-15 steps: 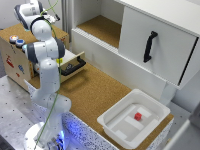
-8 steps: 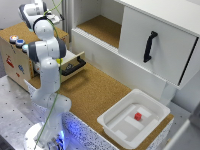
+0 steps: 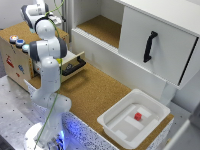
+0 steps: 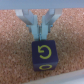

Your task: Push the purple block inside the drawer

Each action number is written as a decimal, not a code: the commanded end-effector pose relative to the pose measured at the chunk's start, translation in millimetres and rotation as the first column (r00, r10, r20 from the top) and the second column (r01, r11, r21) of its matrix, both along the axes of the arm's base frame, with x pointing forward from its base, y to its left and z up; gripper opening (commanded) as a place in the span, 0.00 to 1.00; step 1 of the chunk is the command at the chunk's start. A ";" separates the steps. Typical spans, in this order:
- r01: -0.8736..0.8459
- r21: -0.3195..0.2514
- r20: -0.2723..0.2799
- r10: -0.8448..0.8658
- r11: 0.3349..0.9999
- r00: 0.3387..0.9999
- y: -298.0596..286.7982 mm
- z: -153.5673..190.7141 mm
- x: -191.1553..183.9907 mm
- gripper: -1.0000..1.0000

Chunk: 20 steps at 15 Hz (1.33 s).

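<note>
In the wrist view the purple block [image 4: 44, 54], a dark cube with a yellow circular arrow on top, lies on a cork surface. My gripper [image 4: 43, 34] is shut, and its fingertips sit right against the block's edge. In the exterior view the gripper [image 3: 56, 20] is over the cork top of the wooden cabinet at the far left, and the block is hidden there by the arm. The light-wood drawer [image 3: 73, 61] with its black bar handle [image 3: 79, 65] stands pulled out from the cabinet front, below the gripper.
A white plastic tray [image 3: 114, 126] with a red cube [image 3: 138, 116] sits at the exterior view's right front. A large white door with a black handle [image 3: 149, 46] stands at the back right. Coloured buttons [image 3: 17, 40] sit on the cabinet top.
</note>
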<state>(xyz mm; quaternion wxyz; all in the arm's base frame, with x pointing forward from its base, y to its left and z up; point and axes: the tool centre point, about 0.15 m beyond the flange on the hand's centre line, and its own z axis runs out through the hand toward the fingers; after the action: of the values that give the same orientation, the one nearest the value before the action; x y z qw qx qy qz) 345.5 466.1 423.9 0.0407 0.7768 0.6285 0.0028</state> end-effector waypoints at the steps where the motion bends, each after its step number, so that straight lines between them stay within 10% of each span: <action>1: 0.068 0.008 -0.086 -0.068 0.998 0.994 -25.0 6.1 11.9 0.00; 14: 0.166 0.069 -0.067 -0.162 0.984 0.985 -60.8 17.3 -7.1 0.00; 15: 0.186 0.079 -0.065 -0.181 0.979 0.981 -63.0 18.9 -7.1 1.00; 20: 0.284 0.200 -0.046 -0.281 0.938 0.959 -82.8 40.8 -15.5 1.00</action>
<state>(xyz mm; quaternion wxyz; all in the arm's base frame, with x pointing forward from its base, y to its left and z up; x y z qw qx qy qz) 349.2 420.5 452.8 0.0130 0.8394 0.5429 -0.0230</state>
